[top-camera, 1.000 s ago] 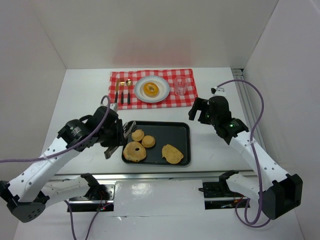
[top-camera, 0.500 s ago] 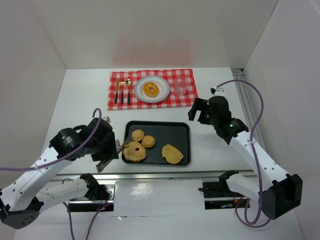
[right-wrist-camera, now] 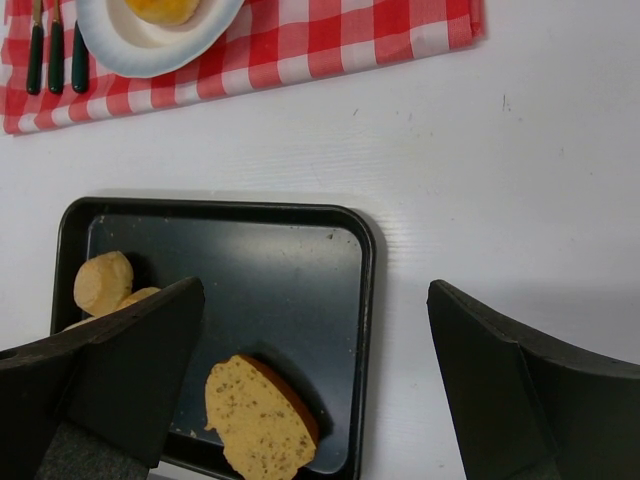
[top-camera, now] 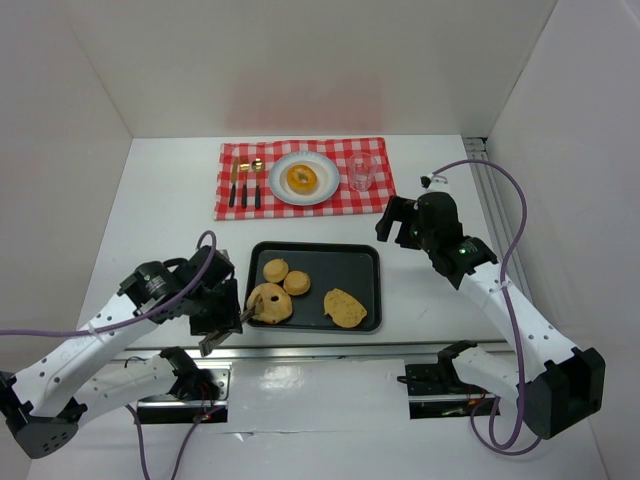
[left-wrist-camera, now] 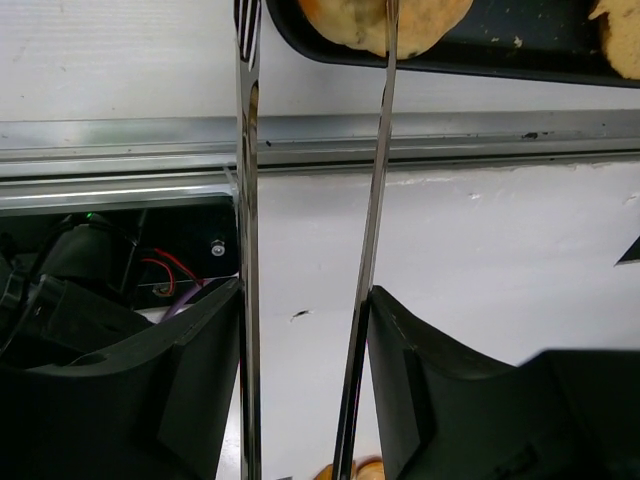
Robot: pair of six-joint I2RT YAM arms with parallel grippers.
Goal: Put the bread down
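A ring-shaped bread lies at the near left of the black tray, beside two small rolls and a flat slice. My left gripper holds metal tongs, whose tips reach the ring bread. In the left wrist view the two tong arms run between my fingers toward that bread, one arm over it and one beside it. My right gripper hangs open above the table right of the tray, with nothing in it.
At the back, a red checked cloth carries a white plate with a round bread on it, a glass and cutlery. The table's metal front rail runs just below the tray.
My left arm drew back toward the near edge, then shifted right, bringing the tong tips onto the ring bread. The tong arms stand a little wider apart. The right arm has not moved.
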